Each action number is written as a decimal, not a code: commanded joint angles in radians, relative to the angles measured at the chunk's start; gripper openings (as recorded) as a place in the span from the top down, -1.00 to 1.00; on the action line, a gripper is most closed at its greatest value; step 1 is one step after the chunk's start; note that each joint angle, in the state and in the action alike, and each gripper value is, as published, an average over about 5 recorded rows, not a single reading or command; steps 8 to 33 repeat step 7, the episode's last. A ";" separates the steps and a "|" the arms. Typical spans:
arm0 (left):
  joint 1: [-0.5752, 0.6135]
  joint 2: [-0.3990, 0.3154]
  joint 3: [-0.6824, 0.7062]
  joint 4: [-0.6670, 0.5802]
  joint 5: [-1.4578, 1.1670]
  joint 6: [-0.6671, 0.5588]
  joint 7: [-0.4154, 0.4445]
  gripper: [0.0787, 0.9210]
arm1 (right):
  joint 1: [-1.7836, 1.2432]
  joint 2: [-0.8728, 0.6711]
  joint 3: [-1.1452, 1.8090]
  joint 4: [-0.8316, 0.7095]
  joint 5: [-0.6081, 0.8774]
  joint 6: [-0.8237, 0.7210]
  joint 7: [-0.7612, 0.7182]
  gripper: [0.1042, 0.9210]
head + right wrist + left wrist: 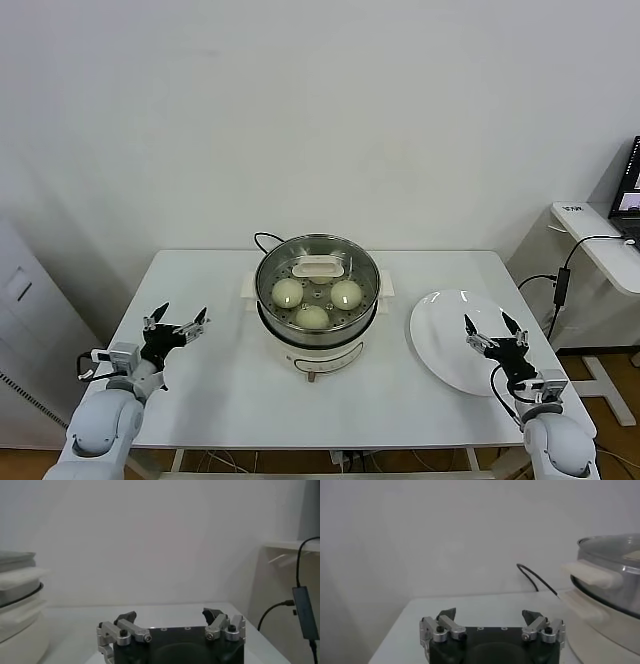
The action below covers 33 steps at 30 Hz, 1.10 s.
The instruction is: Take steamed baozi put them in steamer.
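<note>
Both grippers (left (176, 322), right (493, 331)) gape; smooth baozi (312, 316) fill shiny steamer (318, 290).

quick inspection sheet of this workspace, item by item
Surface: white table, bare around the pot.
Job's things: steamer at centre with a lid on; three steamed baozi visible inside; a fourth cannot be made out.
Clutter: white plate with nothing on it, right of the steamer.
Grippers: left gripper and right gripper open, holding nothing, each near its own table edge.
Cables: black cord behind the steamer.
Surroundings: white wall, side desk with cables at right.
</note>
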 commanded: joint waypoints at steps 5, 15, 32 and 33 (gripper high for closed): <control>0.004 0.000 0.006 -0.008 -0.008 0.013 0.005 -0.77 | 0.003 -0.001 -0.002 -0.001 -0.006 -0.002 0.009 -0.76; 0.003 0.001 0.006 -0.008 -0.010 0.014 0.004 -0.77 | 0.003 -0.002 -0.003 -0.003 -0.006 -0.003 0.008 -0.76; 0.003 0.001 0.006 -0.008 -0.010 0.014 0.004 -0.77 | 0.003 -0.002 -0.003 -0.003 -0.006 -0.003 0.008 -0.76; 0.003 0.001 0.006 -0.008 -0.010 0.014 0.004 -0.77 | 0.003 -0.002 -0.003 -0.003 -0.006 -0.003 0.008 -0.76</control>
